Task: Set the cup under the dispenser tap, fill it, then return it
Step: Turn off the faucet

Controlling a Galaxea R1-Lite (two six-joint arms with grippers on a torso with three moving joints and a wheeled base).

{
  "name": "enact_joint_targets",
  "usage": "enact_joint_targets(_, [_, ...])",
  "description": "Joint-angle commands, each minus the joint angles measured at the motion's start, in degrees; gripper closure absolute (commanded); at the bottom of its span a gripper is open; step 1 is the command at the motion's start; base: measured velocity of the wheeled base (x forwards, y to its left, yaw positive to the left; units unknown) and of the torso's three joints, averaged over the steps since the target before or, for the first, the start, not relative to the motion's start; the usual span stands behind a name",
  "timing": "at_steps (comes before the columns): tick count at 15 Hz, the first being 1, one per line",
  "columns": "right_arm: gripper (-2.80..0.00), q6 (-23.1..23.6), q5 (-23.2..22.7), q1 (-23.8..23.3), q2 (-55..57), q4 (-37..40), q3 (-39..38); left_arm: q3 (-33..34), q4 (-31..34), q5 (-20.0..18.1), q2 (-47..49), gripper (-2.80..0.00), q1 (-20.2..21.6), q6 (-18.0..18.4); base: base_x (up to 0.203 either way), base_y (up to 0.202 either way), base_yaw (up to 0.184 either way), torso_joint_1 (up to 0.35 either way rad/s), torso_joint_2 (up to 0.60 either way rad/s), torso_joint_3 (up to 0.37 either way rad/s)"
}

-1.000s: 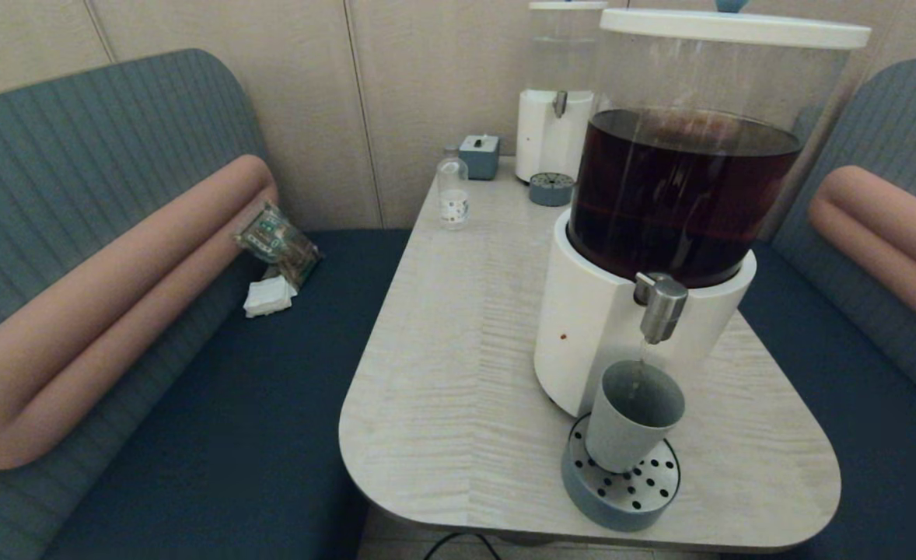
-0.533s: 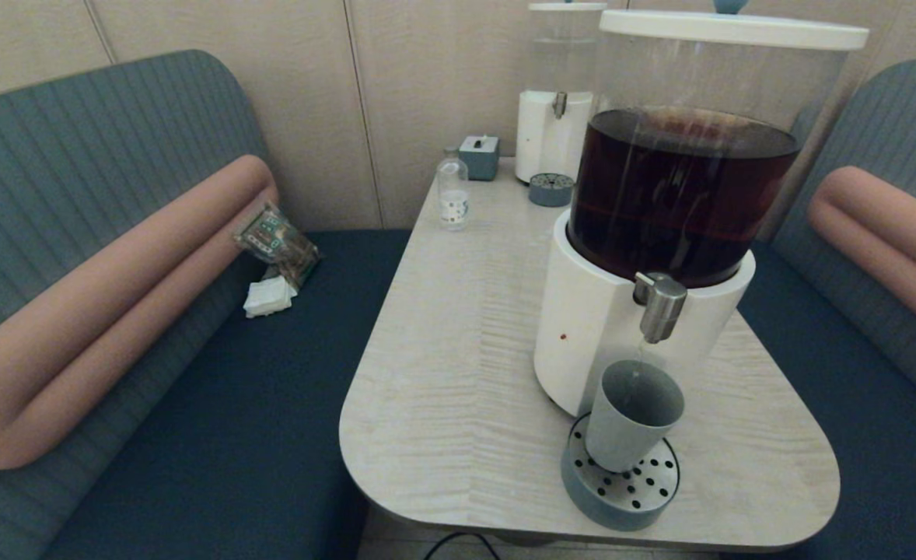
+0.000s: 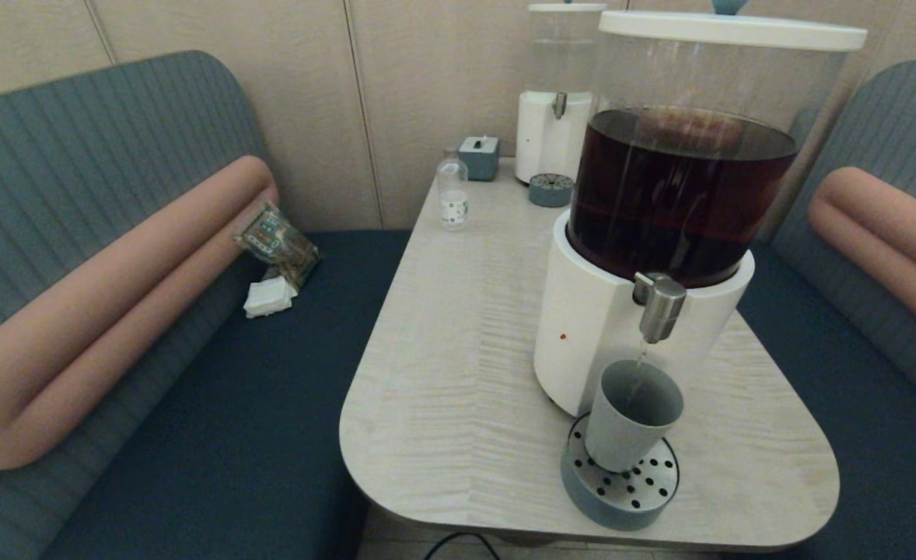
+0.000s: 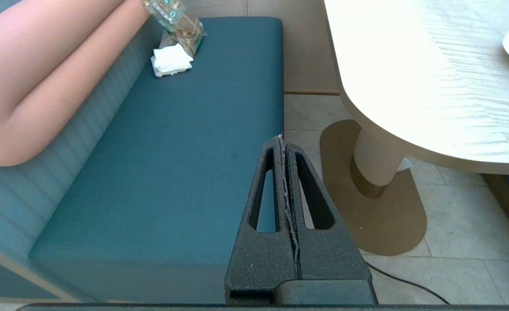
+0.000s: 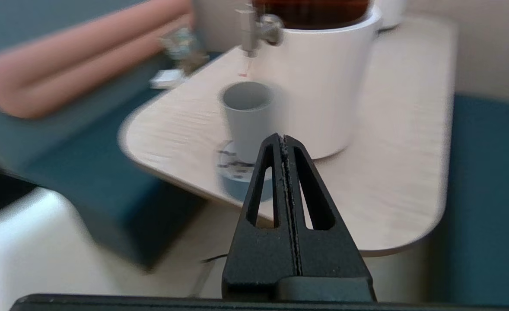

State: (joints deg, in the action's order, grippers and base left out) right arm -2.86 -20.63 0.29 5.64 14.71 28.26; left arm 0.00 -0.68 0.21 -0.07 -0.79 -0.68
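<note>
The grey-blue cup [image 3: 629,420] stands upright on the round perforated drip tray [image 3: 621,490], directly below the brushed-steel dispenser tap [image 3: 660,306] of the big white-based dispenser [image 3: 590,327]. A thin stream runs from the tap into the cup. In the right wrist view the cup [image 5: 248,116] sits under the tap [image 5: 254,26], some way beyond my shut right gripper [image 5: 282,137], which is off the table's near edge and empty. My left gripper [image 4: 282,138] is shut and empty, held up short of the near end of the teal bench beside the table. Neither gripper shows in the head view.
A small clear bottle [image 3: 452,190], a grey-blue box [image 3: 479,157] and a smaller clear-tank dispenser [image 3: 555,101] with its own drip tray [image 3: 550,189] stand at the table's far end. A snack packet [image 3: 277,243] and white napkin [image 3: 269,296] lie on the left bench.
Cup, tap and dispenser stay put, and the thin stream keeps falling into the cup. No arm enters the head view.
</note>
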Motion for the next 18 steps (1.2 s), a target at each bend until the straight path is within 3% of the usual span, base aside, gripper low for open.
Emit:
enact_joint_targets(1, [0.0,2.0,1.7,0.1,-3.9,-3.2,-4.3,0.1,0.0,0.0,0.0,0.0,0.0,0.0,0.0,0.0,0.0,0.0,0.0,0.0])
enact_joint_targets(4, [0.0,4.9,10.5,0.0,-5.7,-17.1,-15.5,0.1,0.0,0.1,0.0,0.0,0.0,0.0,0.0,0.0,0.0,0.0,0.0,0.0])
enact_joint_targets(7, [0.0,6.6,13.7,0.0,-5.8,-26.0,-28.0,0.1,0.0,0.1,0.0,0.0,0.0,0.0,0.0,0.0,0.0,0.0,0.0,0.0])
enact_joint_targets(13, [0.0,6.7,14.4,0.0,-5.8,-20.2,-27.7,0.1,0.0,0.1,0.0,0.0,0.0,0.0,0.0,0.0,0.0,0.0,0.0,0.0])
enact_joint_targets(15, [0.0,6.5,16.6,0.0,-5.8,-15.1,-26.6,0.0,0.0,0.1,0.0,0.0,0.0,0.0,0.0,0.0,0.0,0.0,0.0,0.0])
enact_joint_targets(18, [0.0,3.9,18.0,0.0,-5.7,-13.9,-26.2,0.1,0.0,0.1,0.0,0.0,0.0,0.0,0.0,0.0,0.0,0.0,0.0,0.0])
